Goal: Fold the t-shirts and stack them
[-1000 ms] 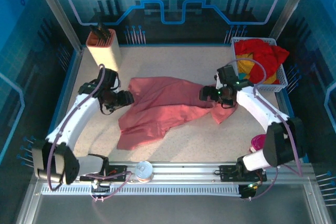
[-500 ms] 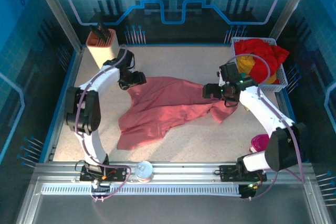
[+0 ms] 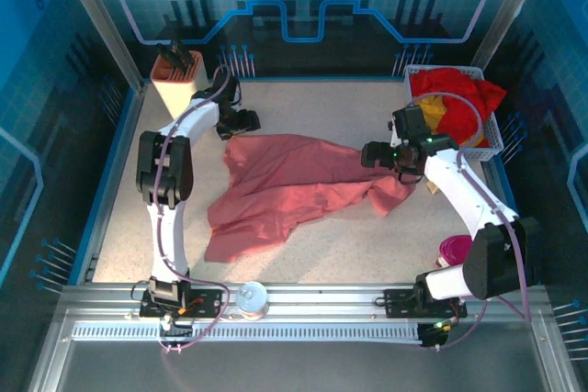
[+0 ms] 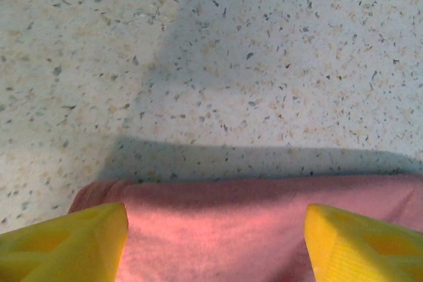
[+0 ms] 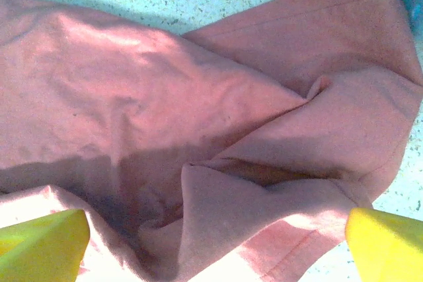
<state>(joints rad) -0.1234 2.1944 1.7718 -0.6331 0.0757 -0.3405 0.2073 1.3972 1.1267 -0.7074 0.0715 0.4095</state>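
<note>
A large salmon-pink t-shirt [image 3: 294, 185] lies crumpled in the middle of the table. My left gripper [image 3: 244, 122] hovers at its far left corner. In the left wrist view the yellow fingertips [image 4: 73, 239] stand wide apart, and the shirt's edge [image 4: 218, 222] lies flat below them, not pinched. My right gripper [image 3: 371, 155] is over the shirt's right side, open, its fingertips [image 5: 43, 246] far apart above bunched folds [image 5: 244, 163]. Red [image 3: 455, 98] and yellow [image 3: 430, 117] t-shirts are heaped in the basket at the back right.
The white mesh basket [image 3: 493, 135] stands at the back right corner. A tan holder with dark tools [image 3: 175, 84] stands at the back left, close to my left arm. A round can [image 3: 251, 298] sits at the near edge and a pink object [image 3: 452, 247] near the right arm's base.
My left arm has swung from the shirt's left side round to its far left corner, and its jaws have widened. The right gripper has drifted slightly right. The shirt lies as before.
</note>
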